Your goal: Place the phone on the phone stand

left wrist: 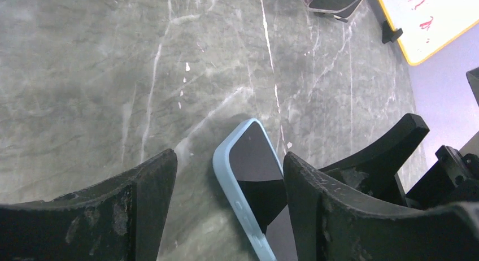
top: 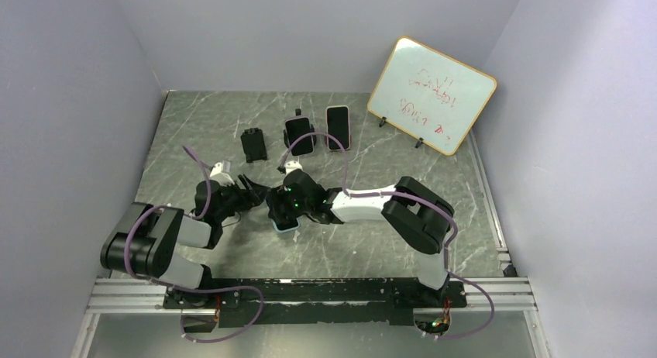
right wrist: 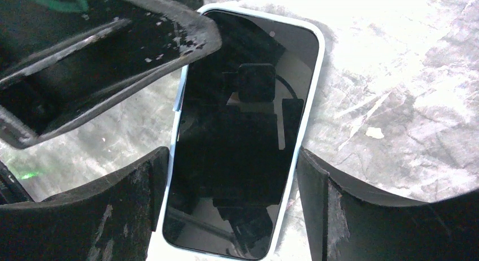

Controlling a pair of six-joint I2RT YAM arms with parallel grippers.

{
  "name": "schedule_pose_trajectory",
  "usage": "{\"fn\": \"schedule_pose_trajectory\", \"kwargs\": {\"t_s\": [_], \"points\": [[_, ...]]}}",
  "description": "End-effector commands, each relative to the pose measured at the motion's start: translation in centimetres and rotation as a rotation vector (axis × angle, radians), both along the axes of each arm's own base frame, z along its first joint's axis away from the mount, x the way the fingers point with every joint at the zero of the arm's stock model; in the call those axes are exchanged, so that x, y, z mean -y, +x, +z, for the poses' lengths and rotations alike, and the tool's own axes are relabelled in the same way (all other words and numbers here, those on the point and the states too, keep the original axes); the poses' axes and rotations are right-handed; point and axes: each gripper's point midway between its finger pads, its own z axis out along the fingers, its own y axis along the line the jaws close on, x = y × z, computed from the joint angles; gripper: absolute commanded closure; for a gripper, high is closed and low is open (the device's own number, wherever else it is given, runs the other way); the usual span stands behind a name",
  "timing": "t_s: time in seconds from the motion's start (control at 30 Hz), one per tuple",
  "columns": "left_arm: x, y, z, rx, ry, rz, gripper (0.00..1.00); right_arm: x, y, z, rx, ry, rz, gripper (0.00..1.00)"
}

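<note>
Right wrist view is showing my right gripper (right wrist: 231, 204) holding the blue-cased phone (right wrist: 243, 142), jaws closed across its width; the left gripper (left wrist: 226, 210) is hovering open alongside.

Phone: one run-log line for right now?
phone: in right gripper | right gripper: closed, holding it | left gripper: open, alongside | stand: empty

The only writing is red marker handwriting on the whiteboard (top: 431, 94) leaning at the back right of the worktop (top: 232, 125); its strokes are too small and smeared to read. In the left wrist view just a few red marks show on the board's corner.
</note>
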Motion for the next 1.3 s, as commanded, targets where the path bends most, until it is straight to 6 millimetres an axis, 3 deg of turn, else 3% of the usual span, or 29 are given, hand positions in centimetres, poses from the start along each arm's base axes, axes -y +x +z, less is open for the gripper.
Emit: {"fn": "schedule_pose_trajectory", "kwargs": {"t_s": [0.0, 0.43, 0.6, 0.7, 0.93, 1.0, 1.13, 1.27], "points": [[1.9, 0.9, 1.7, 0.036, -0.108, -0.053, 0.29, -0.8, 0.0, 2.5, 0.041, 0.065, 0.026, 0.38], [3.6, 0.1, 0.6, -0.016, -0.221, -0.092, 0.54, -0.4, -0.2, 2.5, 0.056, 0.062, 0.033, 0.38], [4.1, 0.1, 0.6, -0.028, -0.264, -0.114, 0.70, -0.3, -0.2, 2.4, 0.057, 0.061, 0.034, 0.38], [4.4, 0.1, 1.0, -0.022, -0.293, -0.128, 0.94, -0.2, -0.2, 2.4, 0.057, 0.059, 0.029, 0.38], [5.0, 0.3, 1.6, 0.014, -0.289, -0.178, 0.95, 0.6, -0.1, 2.5, 0.080, 0.046, 0.014, 0.38], [5.1, 0.6, 2.1, 0.054, -0.271, -0.195, 0.95, 0.9, -0.1, 2.2, 0.089, 0.029, 0.017, 0.30], [5.3, 1.3, 3.1, 0.126, -0.225, -0.224, 0.95, 1.6, 0.3, 2.2, 0.121, 0.004, 0.010, 0.02], [5.4, 2.1, 4.4, 0.218, -0.150, -0.267, 0.95, 2.9, 1.4, 3.3, 0.148, 0.020, -0.034, 0.00]]}}
